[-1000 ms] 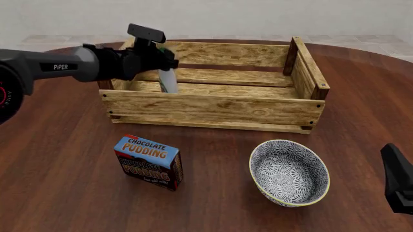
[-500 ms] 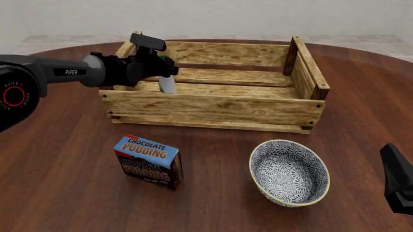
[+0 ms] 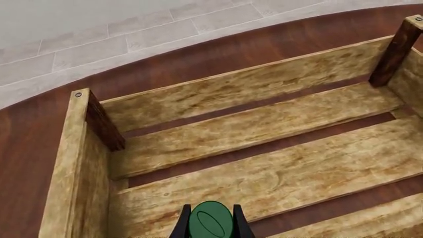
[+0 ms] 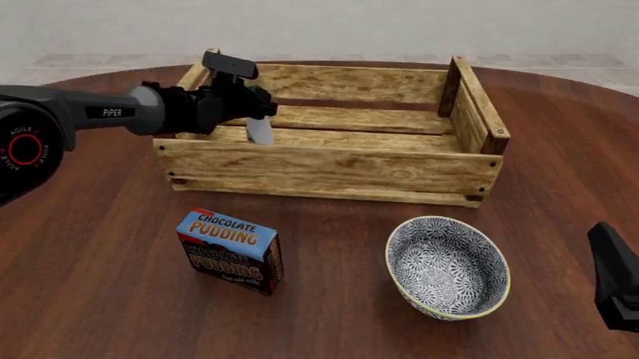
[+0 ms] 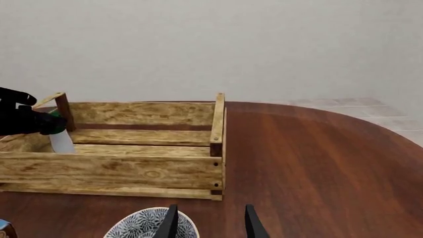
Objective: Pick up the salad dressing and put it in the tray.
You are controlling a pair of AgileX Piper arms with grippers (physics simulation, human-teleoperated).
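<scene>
The salad dressing, a slim white bottle with a dark green top, hangs upright inside the left end of the tray, a large wooden slat crate. My left gripper is shut on its green upper part. The tray's front wall hides the bottle's base. In the left wrist view the green cap sits between the two fingers above the tray's floor slats. The right wrist view shows the bottle in the tray. My right gripper is open and empty, at the front right.
A blue-topped chocolate pudding box stands on the table in front of the tray's left half. A blue-white patterned bowl sits in front of the tray's right half, just ahead of the right gripper; its rim shows in the right wrist view.
The left gripper came down a little with the bottle, lowering it deeper into the tray's left end, then stayed still. The right arm has not moved.
</scene>
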